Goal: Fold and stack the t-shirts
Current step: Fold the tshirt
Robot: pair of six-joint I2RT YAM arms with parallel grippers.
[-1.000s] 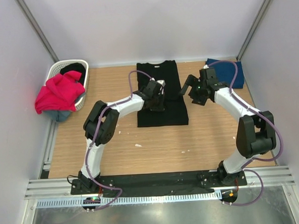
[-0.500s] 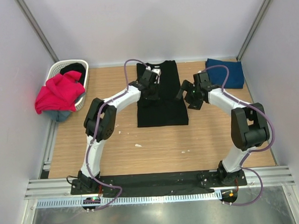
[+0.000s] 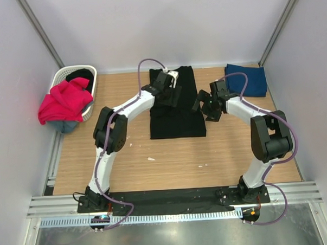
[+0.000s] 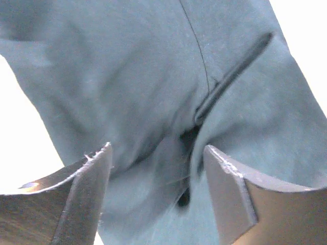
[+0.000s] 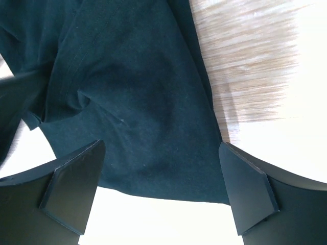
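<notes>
Plain white walls around a wooden worktop [image 3: 170,160], and most of the job isn't done yet. The black shirt [image 3: 177,122] lies flat in a long strip at the middle of the far side. A navy shirt [image 3: 251,78] is folded at the far right corner. A magenta shirt [image 3: 65,102] is slumped over the rim of the white basket [image 3: 58,79] on the left.

The jaws on the left arm [image 3: 127,109] are spread apart, gripping nothing, right above the upper part of the black shirt. There's a raised pucker of cloth between them. The jaws on the right arm [image 3: 244,109] are wide open too. They sit over the shirt's right edge, with cloth under one side and bare wood under the other.

Here's what I reckon could go wrong. If the left jaws close on that pucker, they might catch only the top layer, so the layers underneath stay put and the strip comes apart. The right jaws are so close to the edge that they could pinch just a sliver and lose it partway through a lift. And if one side grabs deeper than the other, the next fold lands crooked and makes a sloppy stack on the navy one.
</notes>
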